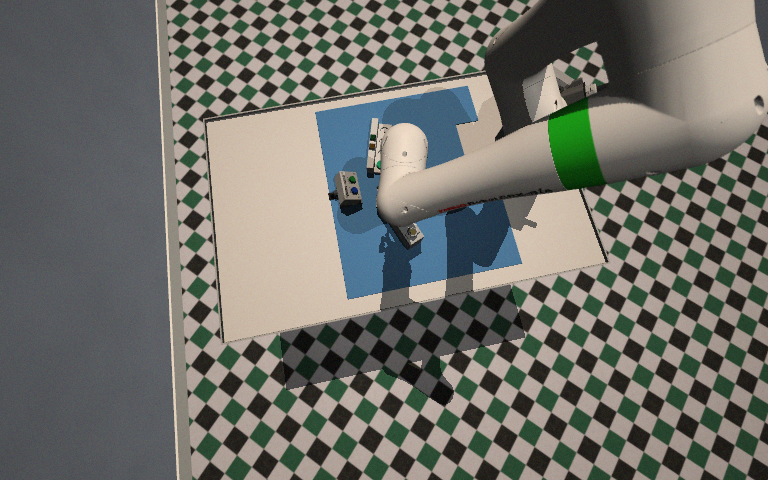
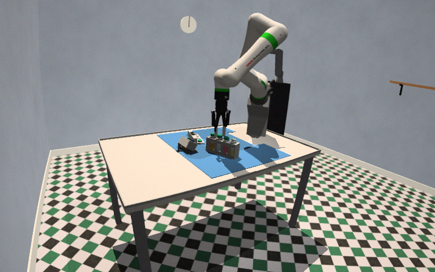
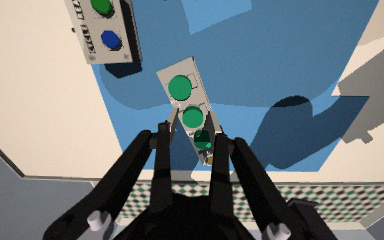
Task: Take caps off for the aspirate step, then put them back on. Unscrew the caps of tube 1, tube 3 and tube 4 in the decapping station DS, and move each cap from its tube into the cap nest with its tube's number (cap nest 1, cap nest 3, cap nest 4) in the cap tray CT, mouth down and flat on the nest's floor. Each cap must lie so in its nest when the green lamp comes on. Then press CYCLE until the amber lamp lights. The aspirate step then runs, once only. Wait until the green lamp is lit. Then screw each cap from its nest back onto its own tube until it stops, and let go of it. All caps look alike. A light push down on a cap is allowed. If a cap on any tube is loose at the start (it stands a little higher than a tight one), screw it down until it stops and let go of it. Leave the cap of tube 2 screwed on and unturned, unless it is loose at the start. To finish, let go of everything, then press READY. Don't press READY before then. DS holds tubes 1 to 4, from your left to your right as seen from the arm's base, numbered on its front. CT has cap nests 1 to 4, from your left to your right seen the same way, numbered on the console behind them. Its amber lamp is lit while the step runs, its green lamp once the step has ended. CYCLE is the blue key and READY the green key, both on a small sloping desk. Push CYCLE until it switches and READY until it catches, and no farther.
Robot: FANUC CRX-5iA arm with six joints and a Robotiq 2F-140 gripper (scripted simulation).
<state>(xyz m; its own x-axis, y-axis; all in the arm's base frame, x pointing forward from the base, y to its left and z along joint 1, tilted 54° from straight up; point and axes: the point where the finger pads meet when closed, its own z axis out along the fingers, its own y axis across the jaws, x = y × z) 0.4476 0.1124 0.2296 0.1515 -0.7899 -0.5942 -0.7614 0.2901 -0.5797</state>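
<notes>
The decapping station (image 3: 192, 117) stands on the blue mat and also shows in the exterior view (image 2: 222, 147). Three of its tubes carry green caps. The tube at one end (image 3: 210, 160) has no cap; it also shows in the top view (image 1: 414, 232). My gripper (image 3: 193, 116) hangs straight down over the station, as the exterior view shows (image 2: 220, 130). Its fingers stand partly open on either side of the second cap (image 3: 192, 117) from the far end, apart from it. The cap tray (image 2: 195, 137) lies behind the station with a green cap (image 2: 199, 140) in it.
The sloping key desk (image 3: 102, 30) with the blue key (image 3: 111, 39) and green key (image 3: 102, 5) sits beside the tray, left of the station in the exterior view (image 2: 187, 143). The arm hides most of the station and part of the tray in the top view.
</notes>
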